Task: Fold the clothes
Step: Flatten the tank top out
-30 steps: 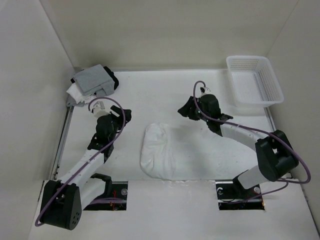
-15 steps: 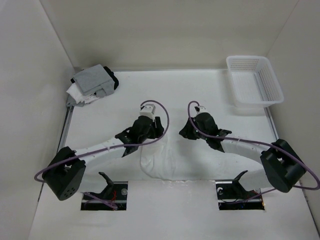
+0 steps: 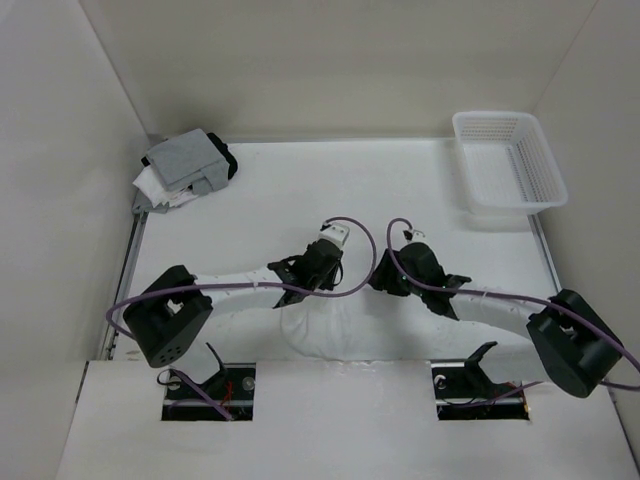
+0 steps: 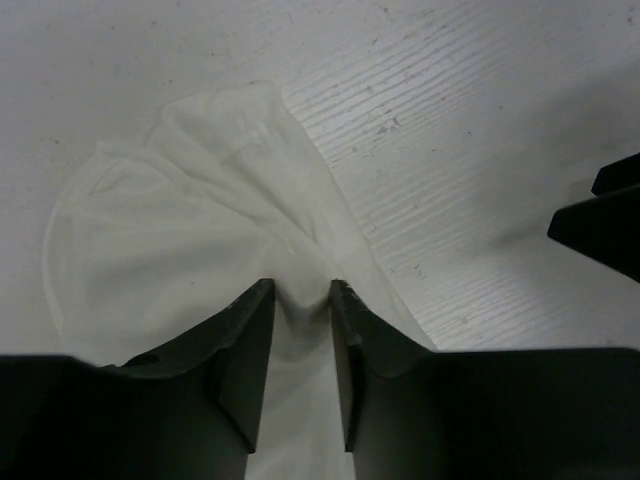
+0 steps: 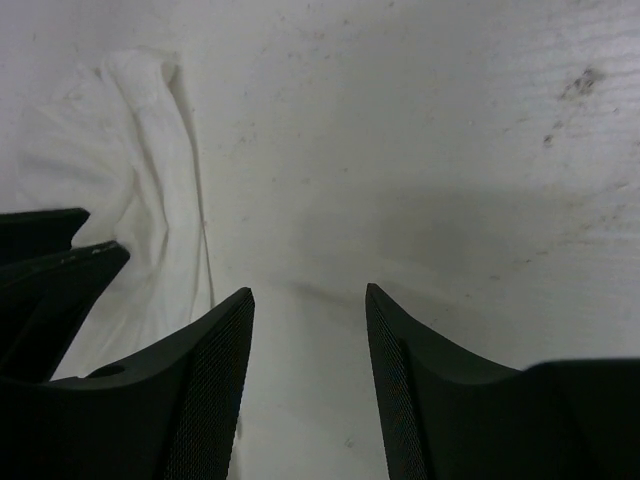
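The clothes [image 3: 312,328] are a white thin garment lying crumpled at the table's near middle, largely covered by the arms in the top view. My left gripper [image 3: 322,283] reaches across from the left and stands on the garment's right edge. In the left wrist view the clothes [image 4: 180,220] pucker into a ridge pinched between the narrowed jaws of the left gripper [image 4: 302,290]. My right gripper [image 3: 380,280] hovers just right of the garment. In the right wrist view it [image 5: 308,292] is open over bare table, the clothes [image 5: 140,180] to its left.
A white plastic basket [image 3: 510,160] stands at the back right. A stack of grey, white and black folded garments [image 3: 185,165] lies in the back left corner. The two grippers are close together; the left one's fingers [image 5: 50,260] show in the right wrist view.
My left arm has swung from the table's left side onto the garment's right edge and its jaws have narrowed on the cloth. The right gripper has come nearer, beside the garment.
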